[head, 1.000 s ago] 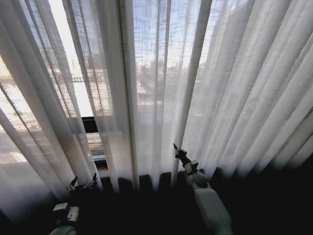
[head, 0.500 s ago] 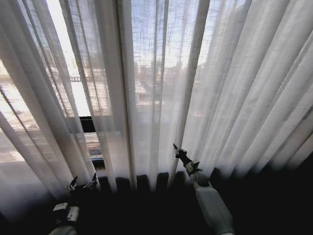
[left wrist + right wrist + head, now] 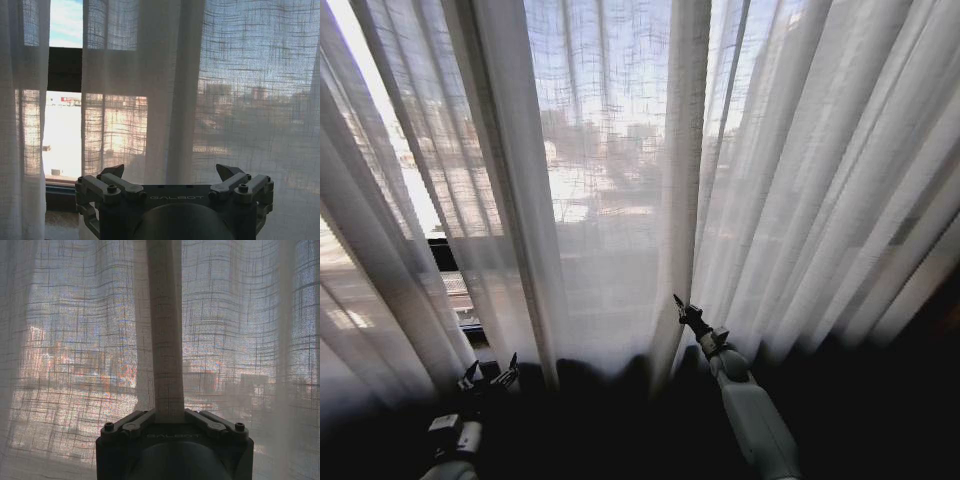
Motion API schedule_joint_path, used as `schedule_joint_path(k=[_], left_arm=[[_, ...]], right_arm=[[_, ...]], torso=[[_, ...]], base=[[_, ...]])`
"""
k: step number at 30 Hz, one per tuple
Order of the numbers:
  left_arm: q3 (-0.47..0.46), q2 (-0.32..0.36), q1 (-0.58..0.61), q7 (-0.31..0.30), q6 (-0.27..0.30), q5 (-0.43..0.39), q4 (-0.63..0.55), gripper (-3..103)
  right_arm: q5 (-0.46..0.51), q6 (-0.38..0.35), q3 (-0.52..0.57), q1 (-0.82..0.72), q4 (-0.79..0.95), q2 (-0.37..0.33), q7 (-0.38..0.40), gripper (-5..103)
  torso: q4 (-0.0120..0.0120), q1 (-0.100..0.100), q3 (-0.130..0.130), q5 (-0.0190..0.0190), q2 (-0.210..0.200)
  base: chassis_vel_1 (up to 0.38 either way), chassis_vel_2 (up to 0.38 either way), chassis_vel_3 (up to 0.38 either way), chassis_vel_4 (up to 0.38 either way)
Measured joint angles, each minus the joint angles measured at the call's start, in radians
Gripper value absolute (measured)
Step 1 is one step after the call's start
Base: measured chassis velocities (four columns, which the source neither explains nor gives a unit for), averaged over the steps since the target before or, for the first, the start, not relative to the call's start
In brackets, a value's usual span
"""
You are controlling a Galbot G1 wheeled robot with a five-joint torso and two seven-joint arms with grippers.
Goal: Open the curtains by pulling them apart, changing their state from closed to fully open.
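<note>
Right gripper clamped on a thick pleat of the sheer white pleated curtains, probably dragging it right versus a second ago. Left gripper spread wide, low, holding nothing. Still mostly closed.

Strong daylight pours in from behind the curtains, glowing brightest at upper left. Everything low sinks into deep shadow, the left claw a near silhouette. Pleats fan outward at the edges, lens-bent. Wrist views stay dim, the weave crisp.
</note>
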Motion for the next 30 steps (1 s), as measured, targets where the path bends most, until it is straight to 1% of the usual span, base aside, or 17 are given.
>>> schedule_joint_path(k=[4, 8, 11, 17, 20, 22, 25, 30], left_arm=[[0.0, 0.0, 0.0, 0.0, 0.0, 0.0, 0.0, 100], [0.0, 0.0, 0.0, 0.0, 0.0, 0.0, 0.0, 100], [0.0, 0.0, 0.0, 0.0, 0.0, 0.0, 0.0, 100], [0.0, 0.0, 0.0, 0.0, 0.0, 0.0, 0.0, 100], [0.0, 0.0, 0.0, 0.0, 0.0, 0.0, 0.0, 100], [0.0, 0.0, 0.0, 0.0, 0.0, 0.0, 0.0, 100], [0.0, 0.0, 0.0, 0.0, 0.0, 0.0, 0.0, 100], [0.0, 0.0, 0.0, 0.0, 0.0, 0.0, 0.0, 100]], right_arm=[[0.0, 0.0, 0.0, 0.002, 0.0, 0.001, -0.001, 0], [-0.001, 0.0, 0.0, 0.002, -0.001, 0.002, -0.005, 0], [-0.003, 0.0, 0.003, 0.0, -0.002, 0.002, -0.008, 0], [-0.003, 0.002, 0.008, -0.006, -0.001, -0.002, -0.013, 0], [-0.003, 0.002, 0.009, -0.007, -0.001, -0.003, -0.015, 0], [-0.002, 0.002, 0.009, -0.009, 0.0, -0.003, -0.016, 0], [-0.002, 0.003, 0.009, -0.011, 0.0, -0.003, -0.017, 0], [-0.001, 0.004, 0.011, -0.015, 0.002, -0.004, -0.02, 0]], torso=[[0.0003, 0.0, 0.0, -0.0003, 0.0], [0.0002, 0.0, 0.0, 0.0003, 0.0], [0.0, 0.0, 0.0, -0.0003, 0.0], [0.0, 0.0, 0.0, 0.0, 0.0], [0.0003, 0.0, 0.0, 0.0, 0.0], [-0.0002, 0.0, 0.0, 0.0, 0.0], [0.0002, 0.0, 0.0, 0.0, 0.0], [0.0002, 0.0, 0.0, 0.0001, 0.0]], base=[[-0.373, -0.365, 0.374, 0.372], [-0.341, -0.356, 0.341, 0.348], [-0.368, -0.361, 0.373, 0.35], [-0.355, -0.362, 0.356, 0.355], [-0.357, -0.357, 0.356, 0.361], [-0.349, -0.36, 0.345, 0.363], [-0.337, -0.352, 0.341, 0.365], [-0.355, -0.357, 0.356, 0.346]])
